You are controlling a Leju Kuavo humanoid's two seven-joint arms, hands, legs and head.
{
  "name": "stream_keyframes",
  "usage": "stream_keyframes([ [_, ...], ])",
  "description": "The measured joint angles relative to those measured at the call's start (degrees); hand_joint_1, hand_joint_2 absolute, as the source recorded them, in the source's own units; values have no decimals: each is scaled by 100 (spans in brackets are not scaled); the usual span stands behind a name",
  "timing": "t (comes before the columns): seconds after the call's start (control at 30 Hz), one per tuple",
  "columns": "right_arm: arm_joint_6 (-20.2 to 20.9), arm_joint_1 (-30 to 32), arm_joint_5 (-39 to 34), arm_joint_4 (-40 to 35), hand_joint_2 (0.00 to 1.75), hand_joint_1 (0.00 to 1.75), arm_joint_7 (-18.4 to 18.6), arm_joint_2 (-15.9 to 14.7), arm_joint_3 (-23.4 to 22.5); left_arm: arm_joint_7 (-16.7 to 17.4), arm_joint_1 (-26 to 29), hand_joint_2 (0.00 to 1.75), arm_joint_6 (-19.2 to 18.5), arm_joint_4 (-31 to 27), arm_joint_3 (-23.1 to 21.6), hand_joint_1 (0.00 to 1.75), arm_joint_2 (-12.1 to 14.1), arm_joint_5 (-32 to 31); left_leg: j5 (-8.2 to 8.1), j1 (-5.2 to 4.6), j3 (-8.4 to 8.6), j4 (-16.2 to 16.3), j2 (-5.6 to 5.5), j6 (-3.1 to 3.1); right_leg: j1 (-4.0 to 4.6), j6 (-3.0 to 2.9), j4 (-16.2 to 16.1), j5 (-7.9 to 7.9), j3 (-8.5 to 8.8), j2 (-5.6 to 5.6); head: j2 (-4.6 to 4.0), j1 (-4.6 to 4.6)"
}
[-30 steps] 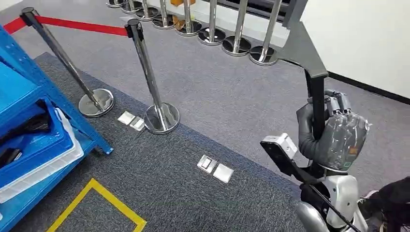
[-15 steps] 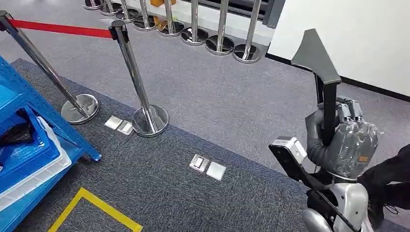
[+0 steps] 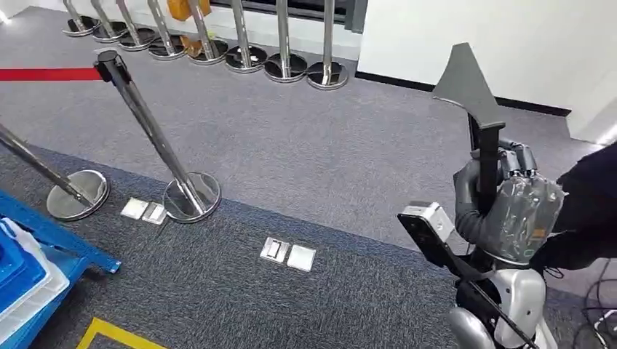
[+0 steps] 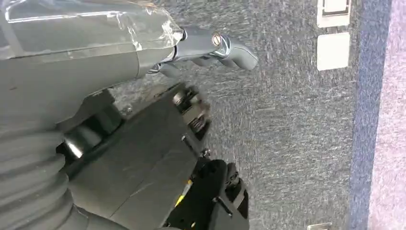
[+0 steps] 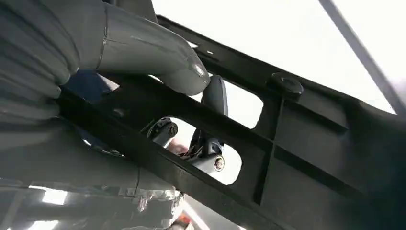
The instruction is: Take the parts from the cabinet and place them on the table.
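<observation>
Right robot hand (image 3: pixel 509 207) gripping the black part (image 3: pixel 476 109) upright, well right of the stanchion (image 3: pixel 156 142). Left robot hand (image 4: pixel 95 62): can't tell. Surface not visible; keep part vertical, grip firm while turning, clear of the person's sleeve (image 3: pixel 589 211).

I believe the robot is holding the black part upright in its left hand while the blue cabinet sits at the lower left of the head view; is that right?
Not quite: the hand is wrong. The head view shows the right hand gripping the black part, held upright. The blue cabinet does sit at the lower left of that view.
</observation>
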Motion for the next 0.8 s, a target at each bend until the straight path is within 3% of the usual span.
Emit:
stream_keyframes([
  [0.03, 0, 0, 0, 0, 175, 175, 0, 2, 0, 0, -1, 175, 0, 0, 2, 0, 2, 0, 203, 1, 174, -419, -138, 26, -5, 16, 18, -13, -4, 45, 2, -17],
  [0.07, 0, -2, 0, 0, 175, 175, 0, 4, 0, 0, -3, 175, 0, 0, 4, 0, 4, 2, 157, 6, 215, -597, -328, 39, 20, 45, 56, -33, -32, 88, 2, -28],
  [0.13, 0, 8, 7, -2, 175, 175, 0, 7, -2, 2, -8, 175, 2, 0, 4, 0, 4, 4, 185, -19, 208, -628, -215, 64, -17, 95, 54, -23, -68, 168, 2, -24],
  [0.2, 0, 38, 18, -11, 175, 175, 24, 7, -15, 0, -27, 175, 17, 0, 7, 0, 4, 11, 224, -37, 235, -690, -138, 159, -34, 182, 20, -11, -69, 250, 0, -31],
  [0.23, 0, 60, 22, -22, 175, 175, 28, 7, -33, 0, -45, 175, 22, 0, 11, 0, -4, 18, 261, -5, 262, -749, -58, 206, -50, 180, 94, -54, -67, 118, 2, -24],
  [0.27, 0, 53, 24, -35, 175, 175, 33, 5, -46, 0, -50, 175, 31, 0, 17, 0, -4, 22, 264, -7, 275, -772, -27, 227, -24, 202, 281, -196, -149, -105, 2, 21],
  [0.3, 0, 42, 24, -42, 175, 175, 33, 4, -50, 0, -41, 175, 35, 0, 26, 0, -4, 35, 263, -8, 279, -773, 33, 253, -29, 233, 667, -426, -341, -226, 2, 85],
  [0.37, 2, 54, 17, -42, 175, 175, 46, 4, -52, 0, -14, 175, 26, 0, 35, 0, -4, 50, 255, -15, 273, -769, 155, 262, -61, 290, 1567, -807, -793, -315, 2, 144],
  [0.4, 0, 55, 11, -42, 175, 175, 53, 4, -55, 0, -7, 175, 17, 0, 37, 0, -4, 52, 248, -16, 268, -766, 221, 255, -83, 310, 1789, -830, -915, -332, 2, 171],
  [0.43, 2, 55, 7, -41, 175, 175, 59, 4, -57, -2, -4, 175, 15, 0, 37, 0, -4, 52, 240, -15, 273, -765, 280, 247, -103, 323, 1700, -712, -875, -345, 2, 192],
  [0.47, 0, 55, 2, -41, 175, 175, 63, 4, -59, -9, -4, 175, 15, 0, 39, 0, -4, 57, 228, -11, 285, -764, 327, 233, -119, 332, 1372, -505, -708, -369, 2, 212],
  [0.5, -4, 54, -7, -42, 175, 175, 63, 4, -61, -11, -5, 175, 15, 0, 39, 0, -4, 59, 214, 0, 306, -762, 378, 214, -131, 341, 829, -237, -423, -418, 2, 234],
  [0.53, -7, 52, -9, -42, 175, 175, 65, 4, -66, -11, -6, 175, 15, 0, 39, 0, -4, 61, 192, 5, 330, -752, 418, 181, -134, 342, 259, -11, -111, -556, 2, 258],
  [0.57, -15, 44, -9, -39, 175, 175, 66, 4, -76, -15, -7, 175, 15, 0, 46, 0, -2, 66, 173, -15, 347, -750, 444, 148, -108, 304, 38, -56, -10, -729, 2, 293],
  [0.6, -26, 48, -9, -42, 175, 175, 68, 11, -87, -22, -11, 175, 15, 0, 48, 0, 0, 68, 147, -35, 358, -733, 470, 105, -81, 242, -5, -13, -23, -653, 2, 275],
  [0.7, -55, 51, -7, -42, 175, 175, 68, 11, -98, 18, -22, 175, -31, 0, 48, 0, 0, 63, 147, -13, 426, -787, 588, -10, -33, 141, 0, -18, -38, -514, 2, 214],
  [0.73, -61, 56, -4, -42, 175, 175, 68, 13, -101, 37, -36, 175, -53, -2, 48, 0, 0, 61, 96, 22, 439, -741, 524, -56, -93, 85, -54, 23, 0, -466, 2, 201],
  [0.77, -81, 49, 0, -44, 175, 175, 77, 11, -105, 46, -45, 175, -52, -2, 48, 0, 0, 61, -45, 24, 382, -554, 310, -69, -79, 59, -57, 29, -1, -435, 2, 170],
  [0.8, -85, 48, 2, -42, 175, 175, 77, 13, -105, 59, -45, 175, -59, -2, 48, 0, 0, 61, -271, 30, 225, -199, 188, -67, -72, 27, -56, 35, -4, -402, 2, 127],
])
